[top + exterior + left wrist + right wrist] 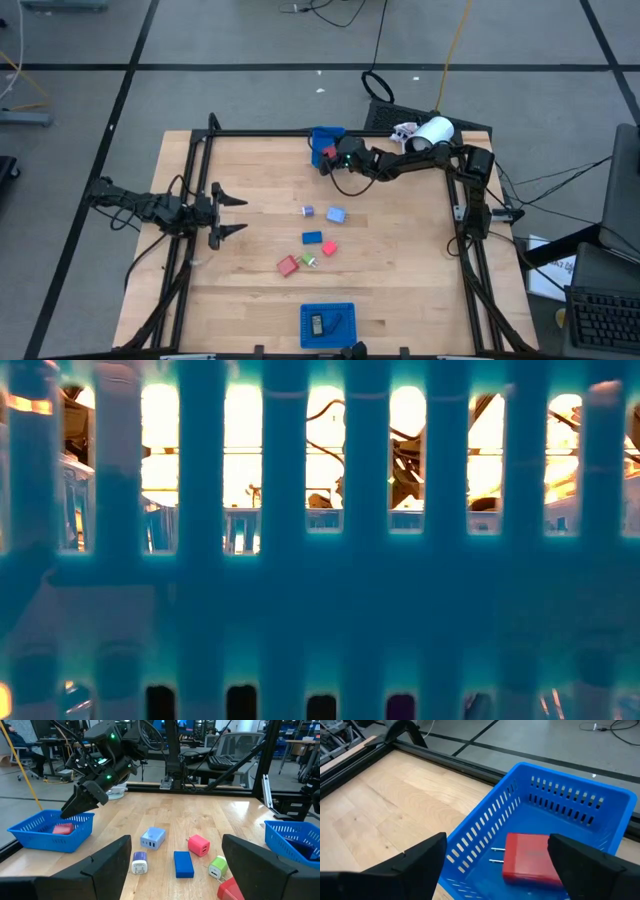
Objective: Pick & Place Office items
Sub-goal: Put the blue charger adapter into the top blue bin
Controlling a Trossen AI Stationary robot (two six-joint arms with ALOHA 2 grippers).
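Several small office items lie loose mid-table: a purple cube (307, 211), a light-blue plug block (335, 214), a blue block (313, 237), a pink block (329, 248), a red block (288, 265) and a green bit (308, 261). Another red plug block (532, 857) lies flat on the floor of the far blue tray (322, 136). My right gripper (500, 862) hovers open just above that tray, its fingers either side of the red block without touching it. My left gripper (228, 215) waits open near the table's left side, facing the loose items (176, 840).
A second blue tray (328, 325) at the near edge holds dark rectangular pieces. Its slatted wall (320, 580) fills the low view. A white cylindrical device (434, 131) sits beside the right arm. A black frame (260, 133) borders the table. Bare wood lies between the left gripper and the items.
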